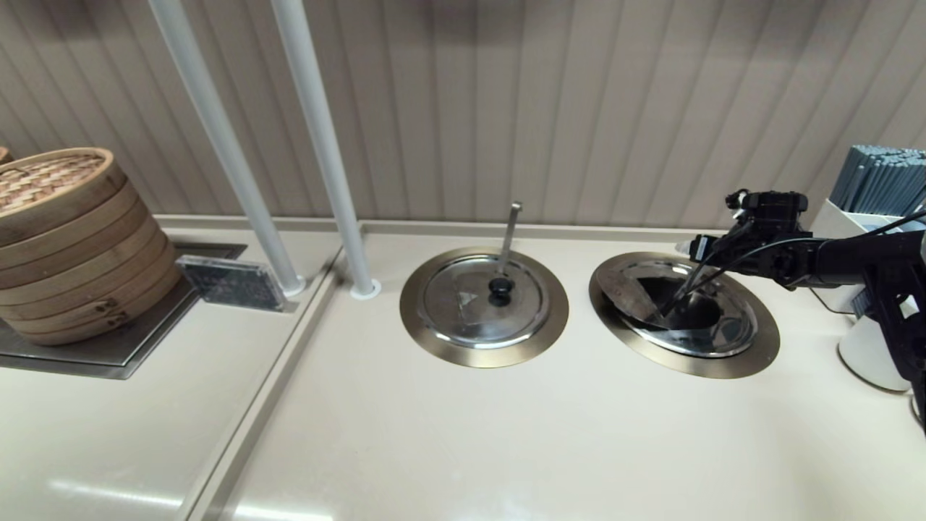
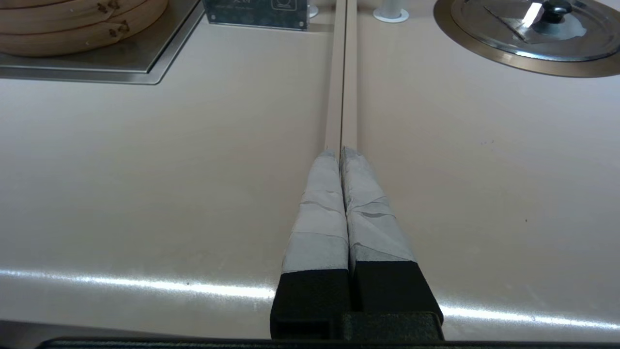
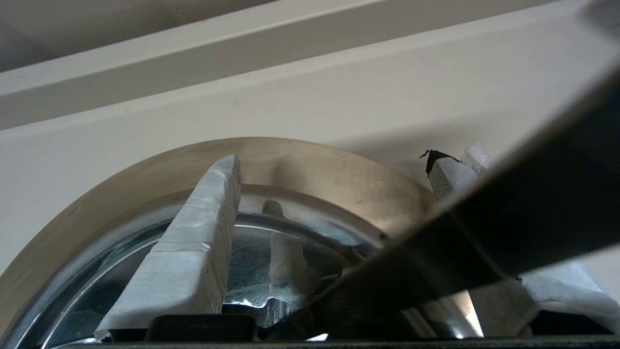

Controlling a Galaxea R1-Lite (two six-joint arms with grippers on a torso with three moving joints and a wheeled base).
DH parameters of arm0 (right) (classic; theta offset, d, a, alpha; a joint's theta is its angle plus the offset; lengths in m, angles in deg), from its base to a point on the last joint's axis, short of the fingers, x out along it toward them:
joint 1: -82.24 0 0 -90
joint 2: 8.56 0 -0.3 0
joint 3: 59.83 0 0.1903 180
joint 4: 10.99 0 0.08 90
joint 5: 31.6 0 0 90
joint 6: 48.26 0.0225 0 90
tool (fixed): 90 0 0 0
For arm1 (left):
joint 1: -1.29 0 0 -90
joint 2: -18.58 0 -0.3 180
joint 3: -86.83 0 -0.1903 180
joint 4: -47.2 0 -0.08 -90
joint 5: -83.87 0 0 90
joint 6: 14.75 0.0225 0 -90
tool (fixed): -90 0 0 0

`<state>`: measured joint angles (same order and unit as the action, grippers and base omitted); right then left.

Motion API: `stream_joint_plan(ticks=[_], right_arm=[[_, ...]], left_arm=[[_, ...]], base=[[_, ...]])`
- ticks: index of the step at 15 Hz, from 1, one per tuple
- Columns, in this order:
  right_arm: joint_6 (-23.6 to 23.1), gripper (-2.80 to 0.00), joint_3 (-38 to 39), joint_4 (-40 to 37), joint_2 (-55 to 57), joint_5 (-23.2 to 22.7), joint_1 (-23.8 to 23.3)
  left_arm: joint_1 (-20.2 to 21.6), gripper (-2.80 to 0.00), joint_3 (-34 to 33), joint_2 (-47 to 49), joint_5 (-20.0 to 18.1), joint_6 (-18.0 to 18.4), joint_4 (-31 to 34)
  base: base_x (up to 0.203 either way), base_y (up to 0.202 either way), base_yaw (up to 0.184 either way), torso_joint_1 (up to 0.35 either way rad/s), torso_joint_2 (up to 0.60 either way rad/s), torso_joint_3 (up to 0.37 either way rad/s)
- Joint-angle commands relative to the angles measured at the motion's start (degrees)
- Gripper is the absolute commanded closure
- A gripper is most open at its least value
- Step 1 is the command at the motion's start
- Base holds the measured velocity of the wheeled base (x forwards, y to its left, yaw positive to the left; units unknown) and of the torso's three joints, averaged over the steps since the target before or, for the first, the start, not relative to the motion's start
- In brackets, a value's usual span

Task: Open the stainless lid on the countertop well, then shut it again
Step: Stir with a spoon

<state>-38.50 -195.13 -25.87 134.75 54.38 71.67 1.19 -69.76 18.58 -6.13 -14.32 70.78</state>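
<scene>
The countertop well's bronze flange [image 1: 752, 356] sits at the right of the counter. The stainless lid [image 1: 727, 331] lies over it, shiny with dark reflections; its far-left edge seems to overlap the flange, and I cannot tell if it is seated. Its knob is hidden. The slanting ladle handle [image 1: 684, 293] rises toward my right gripper [image 1: 692, 250], which hovers low over the well's far-right side, open. In the right wrist view the gripper [image 3: 339, 162] straddles the lid [image 3: 252, 261] and flange [image 3: 300, 165], with the ladle handle [image 3: 508, 228] crossing before one finger. My left gripper [image 2: 341, 152] is parked over the counter, shut and empty.
The twin well [image 1: 434, 347] with a closed lid [image 1: 463, 304] and near-upright ladle handle [image 1: 511, 235] is at centre. Stacked bamboo steamers [image 1: 65, 246] stand far left, two white poles [image 1: 325, 159] behind, and a white holder of grey sticks [image 1: 879, 188] by the right arm.
</scene>
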Motion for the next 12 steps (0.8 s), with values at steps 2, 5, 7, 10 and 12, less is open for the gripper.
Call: stream_joint_plan(ticks=[2,5,7,10,12], right_arm=[[0.3,-2.80,-0.4,0.4,2.1,0.2,0.8],[0.4,-2.80,-0.5,2.1,3.2,0.2,1.0],[0.4,-2.80,-0.6,3.8,3.0,0.3,0.9],[0.6,-2.80,-0.6,3.9,2.7,0.2,0.9],[0.6,-2.80,-0.6,3.9,2.7,0.2,0.9]], left_arm=[[0.0,0.00,0.0,0.0,0.0,0.0,0.0],[0.0,0.00,0.0,0.0,0.0,0.0,0.1],[0.0,0.00,0.0,0.0,0.0,0.0,0.0],[0.0,0.00,0.0,0.0,0.0,0.0,0.0],[0.0,0.00,0.0,0.0,0.0,0.0,0.0]], base=[[0.000,0.000,0.000,0.000,0.00,0.000],[0.000,0.000,0.000,0.000,0.00,0.000],[0.000,0.000,0.000,0.000,0.00,0.000],[0.000,0.000,0.000,0.000,0.00,0.000],[0.000,0.000,0.000,0.000,0.00,0.000]])
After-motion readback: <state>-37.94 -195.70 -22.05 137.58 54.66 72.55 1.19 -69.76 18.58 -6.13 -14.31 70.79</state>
